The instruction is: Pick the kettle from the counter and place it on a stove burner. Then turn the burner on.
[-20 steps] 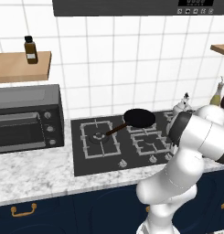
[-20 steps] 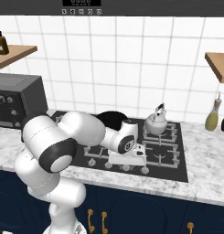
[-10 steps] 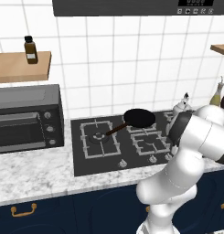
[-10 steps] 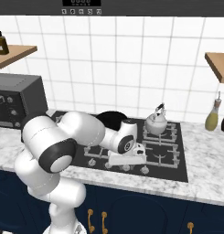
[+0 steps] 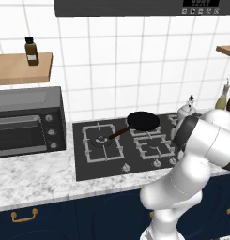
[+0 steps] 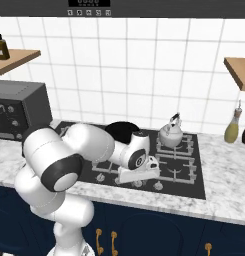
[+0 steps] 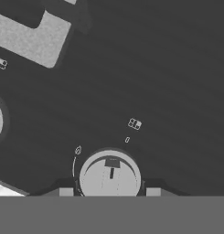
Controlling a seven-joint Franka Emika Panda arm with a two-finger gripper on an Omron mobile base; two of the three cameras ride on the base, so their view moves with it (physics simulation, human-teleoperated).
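The silvery-white kettle [image 6: 171, 134] with its dark knob stands upright on the back right burner of the black stove [image 6: 195, 181], and I also see the kettle [image 5: 187, 110] just behind my arm in the left base view. My gripper [image 6: 139, 178] is low at the stove's front row of knobs, well in front of the kettle. In the hand view a round grey burner knob [image 7: 110, 176] sits between my fingertips [image 7: 66, 192], which stand apart on either side of it; the gripper [image 7: 109, 192] is open. The marbled counter [image 5: 36, 180] flanks the stove.
A black frying pan [image 5: 143, 121] lies on the stove's back middle with its handle pointing left. A dark toaster oven [image 5: 22, 122] fills the counter's left end. An olive-green bottle [image 6: 230, 127] stands on the counter at the right. Wooden shelves hang on both sides.
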